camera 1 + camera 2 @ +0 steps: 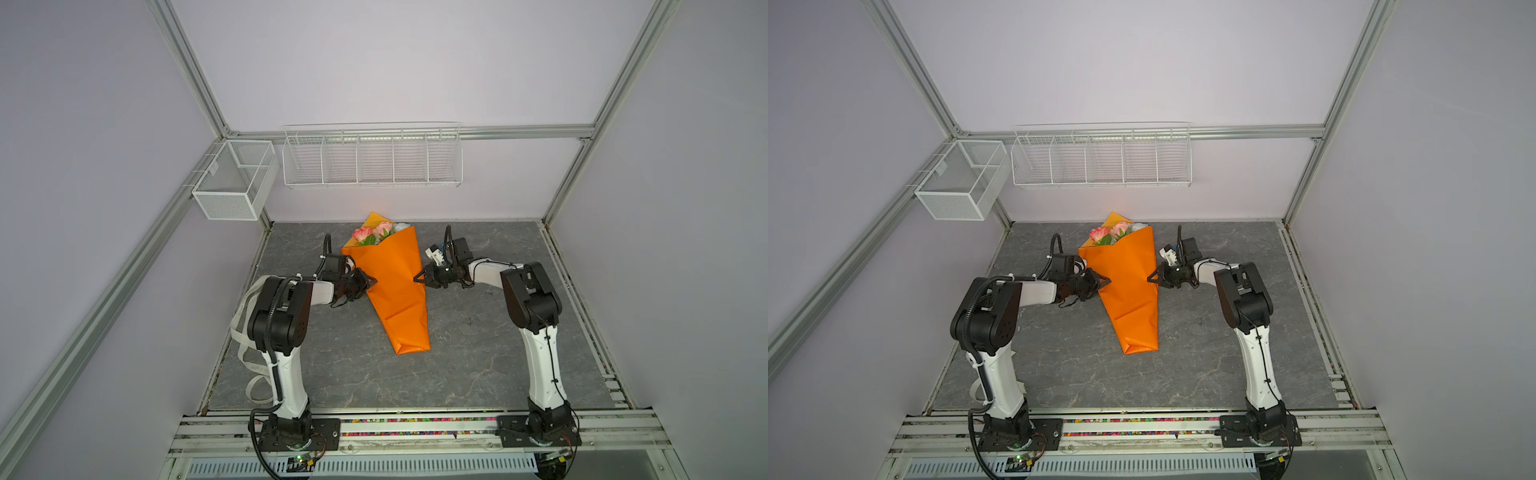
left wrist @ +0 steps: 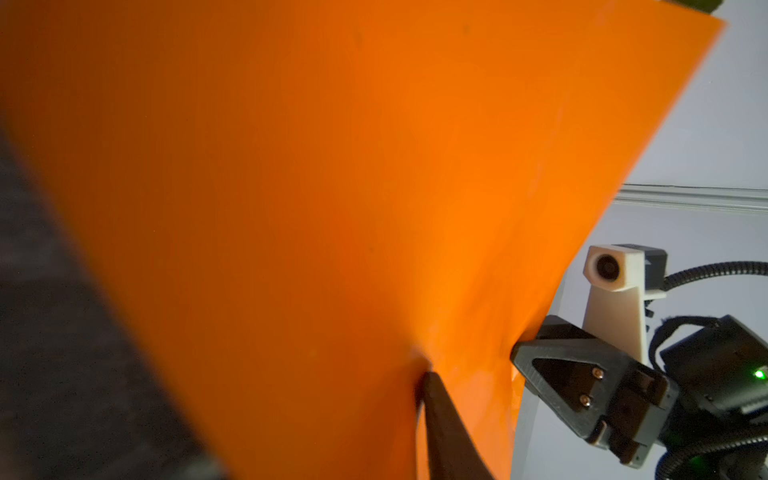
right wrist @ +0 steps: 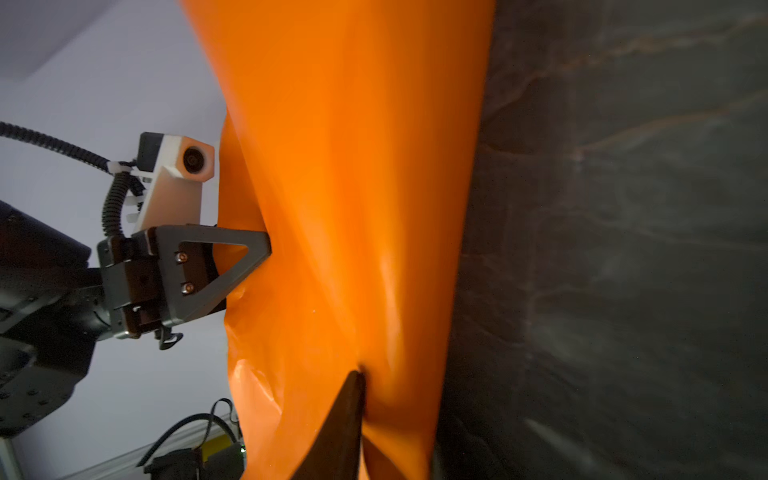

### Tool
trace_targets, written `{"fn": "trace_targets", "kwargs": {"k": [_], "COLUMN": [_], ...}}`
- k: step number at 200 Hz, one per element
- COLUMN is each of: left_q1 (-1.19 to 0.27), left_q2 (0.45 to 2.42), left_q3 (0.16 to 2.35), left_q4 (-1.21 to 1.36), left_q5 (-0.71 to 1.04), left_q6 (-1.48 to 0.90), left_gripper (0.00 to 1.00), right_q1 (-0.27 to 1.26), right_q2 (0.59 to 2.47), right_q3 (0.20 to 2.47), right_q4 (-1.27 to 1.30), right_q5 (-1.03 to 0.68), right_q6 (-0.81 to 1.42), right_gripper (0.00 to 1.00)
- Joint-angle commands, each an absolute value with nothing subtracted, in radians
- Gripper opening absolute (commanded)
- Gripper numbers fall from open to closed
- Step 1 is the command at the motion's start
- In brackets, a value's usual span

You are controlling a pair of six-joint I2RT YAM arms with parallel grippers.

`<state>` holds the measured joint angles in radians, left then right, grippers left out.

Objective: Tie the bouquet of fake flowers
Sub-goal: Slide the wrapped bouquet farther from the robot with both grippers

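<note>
The bouquet (image 1: pixel 392 286) (image 1: pixel 1129 291) lies on the table, a long cone of orange paper with its narrow end toward the front. The fake flowers (image 1: pixel 376 233) (image 1: pixel 1115 233), pink and white roses with green leaves, show at its wide far end. My left gripper (image 1: pixel 372 281) (image 1: pixel 1106 281) (image 2: pixel 424 376) is closing on the cone's left edge. From the opposite side my right gripper (image 1: pixel 417 278) (image 1: pixel 1151 277) (image 3: pixel 359 374) is closing on the right edge. The paper creases at both pinches. A cream ribbon (image 1: pixel 245 357) lies on the table near its left edge behind the left arm.
Two white wire baskets (image 1: pixel 235 178) (image 1: pixel 372 160) hang on the left and back walls above the grey marbled table (image 1: pixel 457 365). Aluminium frame posts run along the table's sides, and the arm bases sit on the front rail.
</note>
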<state>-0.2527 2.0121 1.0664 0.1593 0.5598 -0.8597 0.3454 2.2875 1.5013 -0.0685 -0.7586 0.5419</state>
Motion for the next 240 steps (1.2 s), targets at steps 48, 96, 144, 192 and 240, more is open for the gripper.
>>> {"fn": "trace_targets", "kwargs": {"k": [48,96,144,192,240], "left_q1": [-0.311,-0.357,-0.393,-0.397,-0.396], "left_q2": [2.157,2.278,2.392,2.464,2.397], "left_q3": [1.233,1.412,1.601,1.738,1.721], "left_q4": [0.129,0.082,0.063,0.043,-0.022], "left_q5": [0.580,0.580,0.563,0.537,0.523], "left_q6": [-0.871,-0.881,-0.921,-0.966,-0.908], "left_gripper": [0.22,0.21,0.20,0.20,0.46], "right_q1": [0.268,0.212,0.134,0.111,0.097], "right_q2": [2.198,2.196,2.232,2.283,2.212], "right_q3": [1.396,1.393,1.447,1.532,1.550], "right_q4": [-0.049,-0.061,-0.086,-0.137,-0.198], "right_q5": [-0.685,-0.645,-0.649,-0.655,-0.673], "right_q6": [0.541,0.543,0.532,0.513,0.492], "right_gripper": [0.14,0.12,0.13,0.14,0.37]}}
